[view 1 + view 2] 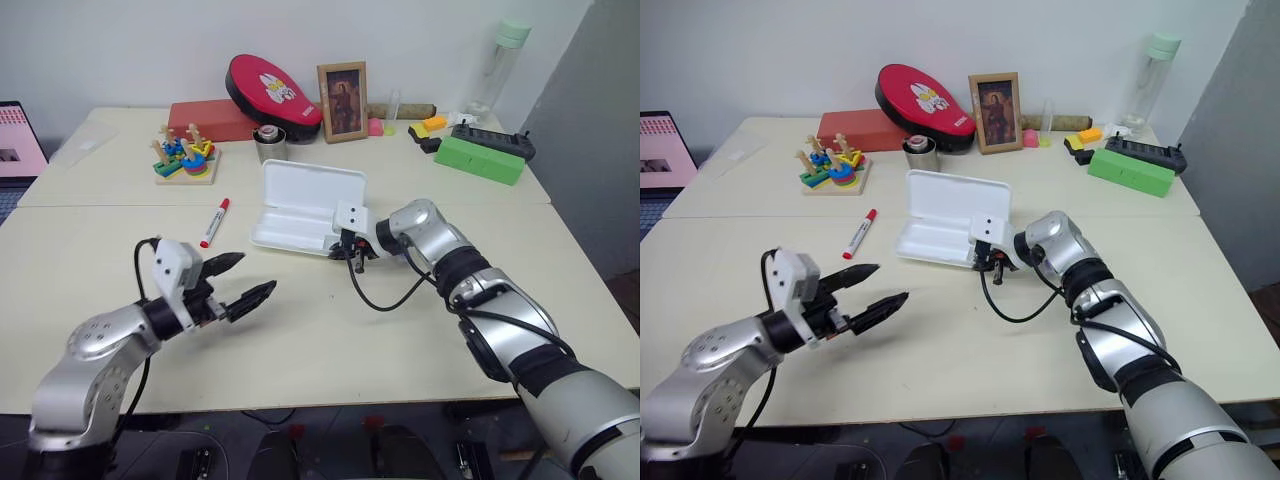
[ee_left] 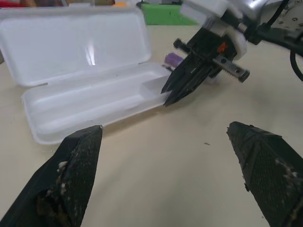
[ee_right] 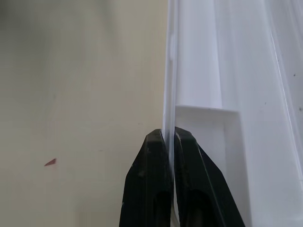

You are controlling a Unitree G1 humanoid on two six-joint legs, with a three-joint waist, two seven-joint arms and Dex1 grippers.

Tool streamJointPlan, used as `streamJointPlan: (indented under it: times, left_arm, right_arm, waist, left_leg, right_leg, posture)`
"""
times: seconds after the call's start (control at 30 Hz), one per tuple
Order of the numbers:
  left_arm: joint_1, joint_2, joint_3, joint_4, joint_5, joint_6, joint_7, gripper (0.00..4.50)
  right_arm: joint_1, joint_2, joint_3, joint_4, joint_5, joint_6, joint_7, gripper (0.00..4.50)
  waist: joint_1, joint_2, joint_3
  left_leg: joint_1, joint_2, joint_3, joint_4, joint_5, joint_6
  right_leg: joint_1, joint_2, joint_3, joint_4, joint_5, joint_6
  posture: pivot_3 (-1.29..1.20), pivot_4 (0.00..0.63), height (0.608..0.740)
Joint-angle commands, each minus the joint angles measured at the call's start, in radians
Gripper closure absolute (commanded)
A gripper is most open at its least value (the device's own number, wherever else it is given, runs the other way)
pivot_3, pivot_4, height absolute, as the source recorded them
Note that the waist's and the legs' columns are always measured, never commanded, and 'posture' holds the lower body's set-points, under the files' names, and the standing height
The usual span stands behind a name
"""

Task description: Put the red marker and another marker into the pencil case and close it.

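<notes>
On the near table the pencil case [image 1: 300, 207] lies open, lid tipped back, tray facing up and, as far as I can see, w/ no marker in it. My right gripper [image 1: 352, 252] is at the case's right-hand end, fingers [image 3: 156, 184] pinched together on the thin front wall of the tray: wrist view shows the white rim sandwiched between both tips, so I'm clamped on the case itself, not on a marker. Reads to me as steadying or repositioning the box.

Left gripper [image 1: 250, 282] hangs over bare tabletop well short of the case, fingers wide apart, nothing btwn them.

Red marker [image 1: 214, 222] lies flat on the table just left of the case, cap end toward the far side, not touched by either arm. Purple marker [image 2: 172, 59] peeks out behind my right gripper, on the table just off the case's right end; most of it is hidden, so can't say exactly how it sits or whether it touches the case.

Progress, my read: early. Case is open, that's the only part done. Left to do: pick up red marker, drop it in the tray, same for the purple one, then fold the lid down and snap it. Left arm looks best placed for the red one since it's free and on that side. Right has to let go of the rim before it can grab anything.
</notes>
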Motion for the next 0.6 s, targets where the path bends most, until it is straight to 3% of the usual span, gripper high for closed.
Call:
streamJointPlan:
  times: [0.03,0.27,0.6]
  left_arm:
    - [0.104,0.025,0.089,-0.082,-0.028,-0.011,-0.021,0.0]
    - [0.247,0.053,0.167,-0.12,-0.047,-0.012,-0.063,0.0]
    - [0.254,0.061,0.17,-0.118,-0.045,-0.009,-0.056,0.0]
  right_arm:
    - [0.149,-0.076,0.023,-0.389,0.044,0.122,0.101,4.45]
    - [0.367,-0.188,0.09,-0.824,0.045,0.305,0.146,4.45]
    - [0.403,-0.203,0.14,-0.941,0.058,0.421,0.118,4.45]
  waist:
    - [0.006,0.001,0.001]
    - [0.008,0.0,0.0]
    - [0.008,-0.001,0.0]
  left_leg:
    - [0.0,0.0,0.0,0.0,0.0,0.0]
    - [0.001,0.0,0.0,0.001,0.0,0.0]
    - [0.002,0.0,0.0,0.002,0.001,-0.001]
  right_leg:
    - [0.0,0.0,0.0,0.0,0.0,0.0]
    - [0.0,0.0,0.0,-0.001,-0.001,0.0]
    - [-0.002,0.0,0.001,-0.001,-0.001,0.0]
  posture:
    - [0.0,0.15,0.74]
    - [0.0,0.15,0.74]
    - [0.0,0.15,0.74]
